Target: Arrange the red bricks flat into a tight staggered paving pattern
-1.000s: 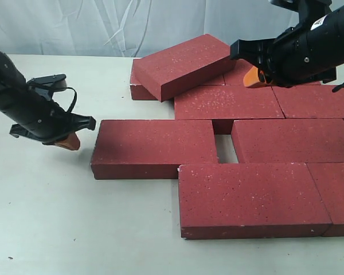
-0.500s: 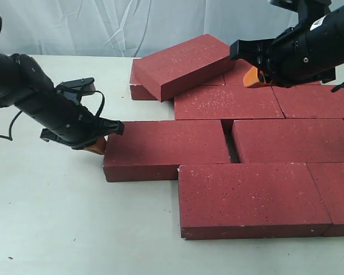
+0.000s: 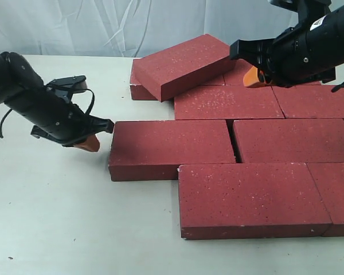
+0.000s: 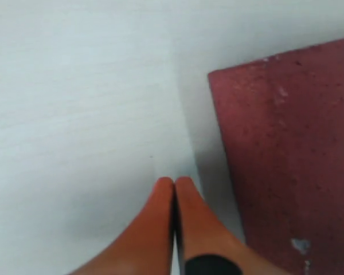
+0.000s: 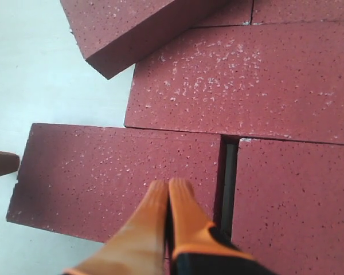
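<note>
Several red bricks lie flat in staggered rows on the pale table. The left brick of the middle row (image 3: 169, 146) (image 4: 292, 154) now sits almost against its right neighbour (image 3: 292, 140), with a thin dark slit between them (image 5: 228, 172). One brick (image 3: 180, 63) lies tilted on top of the back row. My left gripper (image 3: 90, 143) (image 4: 175, 182) is shut and empty, low over the table just left of the middle-row brick's end and not touching it. Shut as well, my right gripper (image 3: 255, 77) (image 5: 169, 184) hovers above the bricks, holding nothing.
Two bricks (image 3: 249, 197) (image 3: 338, 195) form the front row. Behind the middle row lie further bricks (image 3: 229, 102) (image 3: 315, 100). Bare table (image 3: 46, 217) spreads to the left and front. A white cloth backdrop hangs behind.
My left gripper pushed the middle-row brick to the right, closing the gap to its neighbour, then drew back slightly left. The right arm has not moved.
</note>
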